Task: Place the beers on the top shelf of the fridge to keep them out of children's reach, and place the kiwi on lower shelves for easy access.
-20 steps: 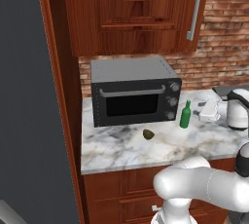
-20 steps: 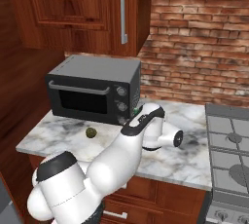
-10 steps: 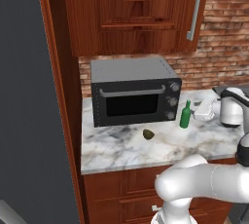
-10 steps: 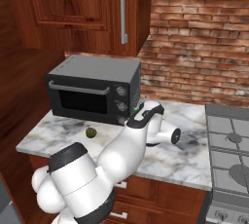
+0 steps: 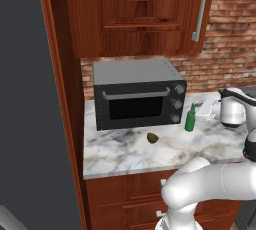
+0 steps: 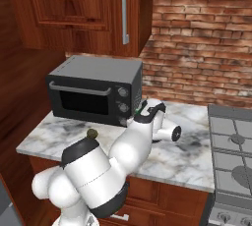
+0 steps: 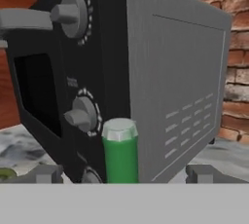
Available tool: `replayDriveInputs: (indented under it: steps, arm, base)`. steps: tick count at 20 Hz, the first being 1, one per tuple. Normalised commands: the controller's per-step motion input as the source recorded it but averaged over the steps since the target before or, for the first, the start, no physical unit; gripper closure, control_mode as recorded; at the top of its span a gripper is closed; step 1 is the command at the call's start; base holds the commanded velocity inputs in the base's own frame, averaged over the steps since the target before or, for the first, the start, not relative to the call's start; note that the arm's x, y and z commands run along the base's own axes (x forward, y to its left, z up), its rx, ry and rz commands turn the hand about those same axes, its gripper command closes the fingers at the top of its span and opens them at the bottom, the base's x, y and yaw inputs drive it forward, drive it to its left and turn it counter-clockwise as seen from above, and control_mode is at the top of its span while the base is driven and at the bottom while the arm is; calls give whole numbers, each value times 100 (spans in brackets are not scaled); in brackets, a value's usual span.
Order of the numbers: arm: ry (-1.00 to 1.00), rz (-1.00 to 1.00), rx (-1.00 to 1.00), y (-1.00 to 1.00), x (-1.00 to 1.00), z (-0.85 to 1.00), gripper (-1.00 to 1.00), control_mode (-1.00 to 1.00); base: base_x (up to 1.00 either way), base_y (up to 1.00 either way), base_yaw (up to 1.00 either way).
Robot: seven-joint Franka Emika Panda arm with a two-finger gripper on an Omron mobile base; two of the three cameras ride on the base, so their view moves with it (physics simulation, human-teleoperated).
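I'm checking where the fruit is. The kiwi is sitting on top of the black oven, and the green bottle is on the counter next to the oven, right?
Not quite. The kiwi lies on the marble counter in front of the black oven, not on top, as the left base view shows. The green bottle does stand on the counter beside the oven.

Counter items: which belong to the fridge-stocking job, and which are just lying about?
Job:
- beer bottle, standing by the oven's right front corner, between the open pincer fingertips
- kiwi, on the marble before the oven

Just there:
- black oven
- stove
- upper cabinet
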Motion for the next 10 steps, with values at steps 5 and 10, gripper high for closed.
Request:
replayDriveInputs:
  steps: [5, 10]
  arm:
    - [0, 0, 0, -4, 28, -6, -100, -100]
    - [0, 0, 0, -1, 13, -9, -100, -100]
  base:
    - [0, 0, 0]
    - [0, 0, 0]
